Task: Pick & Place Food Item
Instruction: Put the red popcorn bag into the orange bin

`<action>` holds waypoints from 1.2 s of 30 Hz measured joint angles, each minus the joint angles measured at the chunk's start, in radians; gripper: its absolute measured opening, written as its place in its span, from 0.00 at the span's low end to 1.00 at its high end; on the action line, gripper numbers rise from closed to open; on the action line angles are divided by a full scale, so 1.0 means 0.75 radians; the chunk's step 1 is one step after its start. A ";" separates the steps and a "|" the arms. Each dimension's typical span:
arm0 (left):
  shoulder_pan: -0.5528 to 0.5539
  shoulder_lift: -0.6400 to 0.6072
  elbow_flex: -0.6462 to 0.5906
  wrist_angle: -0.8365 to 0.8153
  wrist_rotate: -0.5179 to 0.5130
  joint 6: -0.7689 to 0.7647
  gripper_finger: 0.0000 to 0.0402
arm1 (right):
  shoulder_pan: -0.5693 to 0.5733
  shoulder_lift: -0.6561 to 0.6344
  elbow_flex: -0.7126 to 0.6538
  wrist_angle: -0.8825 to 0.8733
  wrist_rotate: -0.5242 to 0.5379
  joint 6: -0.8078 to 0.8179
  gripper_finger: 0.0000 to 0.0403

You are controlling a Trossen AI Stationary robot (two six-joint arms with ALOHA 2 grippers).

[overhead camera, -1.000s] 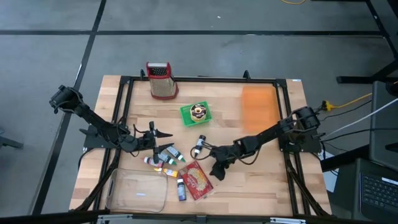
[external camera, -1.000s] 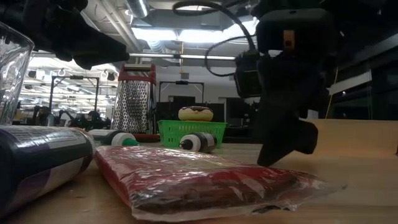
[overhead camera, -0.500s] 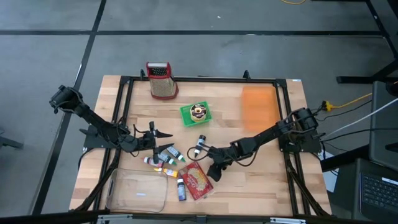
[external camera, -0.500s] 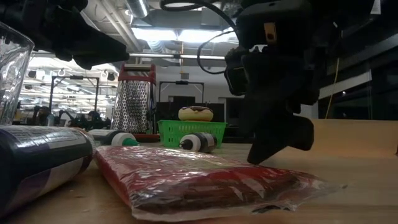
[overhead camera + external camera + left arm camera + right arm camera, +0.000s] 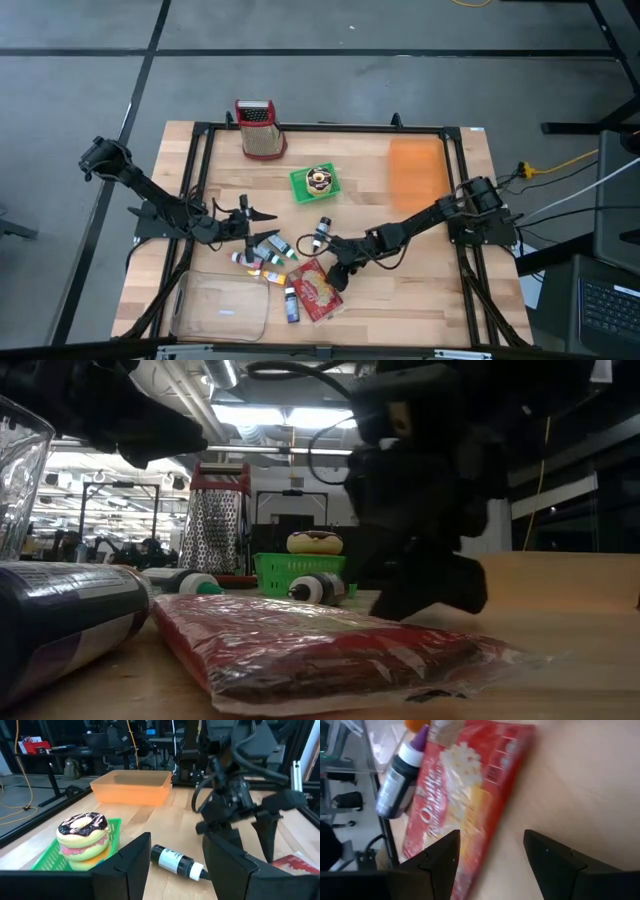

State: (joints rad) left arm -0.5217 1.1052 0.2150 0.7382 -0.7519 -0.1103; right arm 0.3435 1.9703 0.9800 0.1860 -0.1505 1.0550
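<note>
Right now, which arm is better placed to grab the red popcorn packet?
Right. The right gripper is open, angled down at the popcorn packet's edge; the left gripper waits beyond the bottles.

bench (image 5: 420,290): we see pale wood, smooth and matt
popcorn pack (image 5: 318,289): glossy, crinkled clear wrap over red printed paper
grater (image 5: 257,130): shiny perforated metal
basket (image 5: 303,187): green plastic mesh
bin (image 5: 415,170): translucent orange plastic
tray (image 5: 222,310): we see clear plastic
end effector fingers (image 5: 555,865): matt black plastic
</note>
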 joint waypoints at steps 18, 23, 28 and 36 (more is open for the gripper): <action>0.000 -0.032 0.000 -0.001 0.065 0.005 0.43 | -0.026 0.244 0.364 -0.081 -0.086 -0.100 0.56; 0.000 -0.032 0.000 -0.001 0.077 0.004 0.43 | -0.026 0.244 0.365 -0.096 -0.042 -0.068 0.53; 0.000 -0.032 0.000 0.001 0.077 0.001 0.43 | -0.036 0.244 0.365 -0.114 -0.009 -0.054 0.46; 0.000 -0.032 0.000 0.009 0.099 0.002 0.43 | -0.051 0.241 0.345 -0.123 0.054 -0.025 0.45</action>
State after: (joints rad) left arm -0.5217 1.0813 0.2150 0.7448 -0.6777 -0.1089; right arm 0.3050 2.1509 1.2385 0.0936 -0.1100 1.0359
